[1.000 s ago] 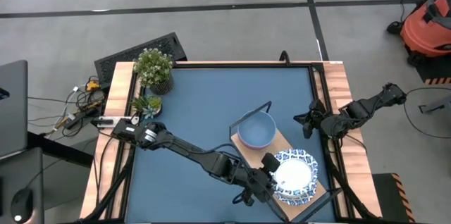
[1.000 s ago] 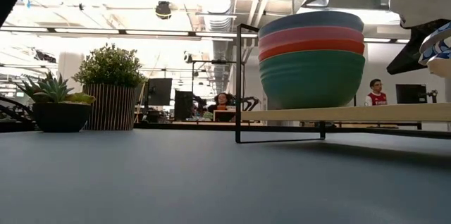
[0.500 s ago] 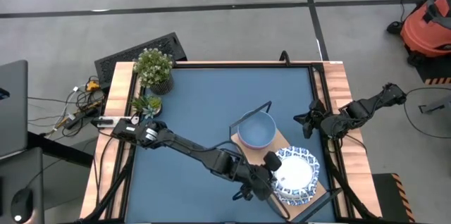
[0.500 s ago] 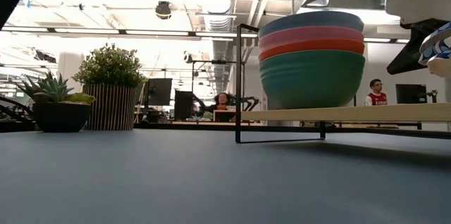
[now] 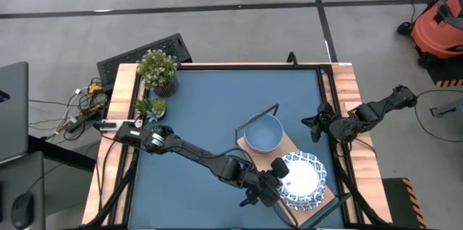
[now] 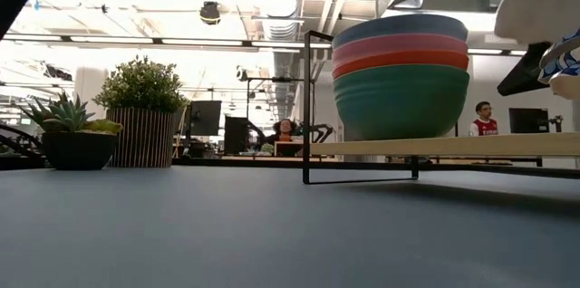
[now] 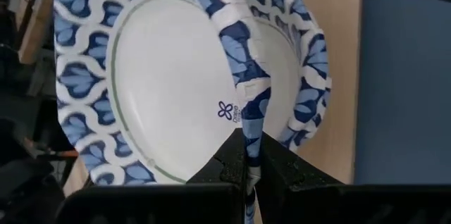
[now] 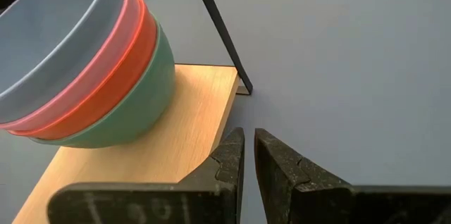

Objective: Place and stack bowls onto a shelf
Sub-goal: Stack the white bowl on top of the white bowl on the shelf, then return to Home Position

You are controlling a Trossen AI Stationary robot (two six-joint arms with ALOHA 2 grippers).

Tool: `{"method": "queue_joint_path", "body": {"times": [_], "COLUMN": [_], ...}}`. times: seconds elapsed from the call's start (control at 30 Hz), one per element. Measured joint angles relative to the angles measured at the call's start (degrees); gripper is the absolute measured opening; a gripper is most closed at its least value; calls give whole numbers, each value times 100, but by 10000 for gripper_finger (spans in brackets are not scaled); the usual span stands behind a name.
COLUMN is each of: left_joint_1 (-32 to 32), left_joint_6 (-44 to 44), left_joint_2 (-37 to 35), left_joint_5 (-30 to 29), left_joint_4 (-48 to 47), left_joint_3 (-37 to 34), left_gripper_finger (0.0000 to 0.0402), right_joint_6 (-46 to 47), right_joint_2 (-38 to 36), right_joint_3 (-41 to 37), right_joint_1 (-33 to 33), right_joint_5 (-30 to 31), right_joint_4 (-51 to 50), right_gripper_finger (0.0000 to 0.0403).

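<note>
A patterned plate (image 7: 176, 90) is being pinched by its rim in the left gripper (image 7: 246, 171), jaws clamped tight on the edge, and is being held tilted over a second patterned plate (image 7: 310, 62) directly beneath the gripper on the shelf (image 5: 293, 145). A rim grip is probably being used so the plate can be nested cleanly. Just beyond it, the plain bowls (image 6: 401, 75) are sitting stacked by the shelf's wire frame (image 6: 308, 107). The right gripper (image 8: 248, 155) is being kept idle, nearly closed and empty, above the blue bench (image 5: 210, 107). Plants (image 6: 136, 111) are being left alone; an office with people seated far behind is being shown.
</note>
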Motion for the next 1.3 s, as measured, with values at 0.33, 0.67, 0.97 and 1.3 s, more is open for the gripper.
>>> {"method": "queue_joint_path", "body": {"times": [0.33,0.67,0.97,1.3], "left_joint_1": [-2,0,-31,-28], "left_joint_6": [130,-52,-1119,-3482], "left_joint_2": [0,-1,-139,-283], "left_joint_5": [112,-318,-364,39], "left_joint_4": [27,146,-11,-618], "left_joint_3": [0,0,358,337], "left_gripper_finger": [44,114,126,126], "right_joint_6": [0,0,-2,0], "right_joint_2": [0,0,2,2], "right_joint_3": [0,-2,-2,-4], "right_joint_1": [-1,1,1,1], "right_joint_5": [-1,-1,-2,-6], "right_joint_4": [-1,1,-3,34], "right_gripper_finger": [63,63,63,63]}}
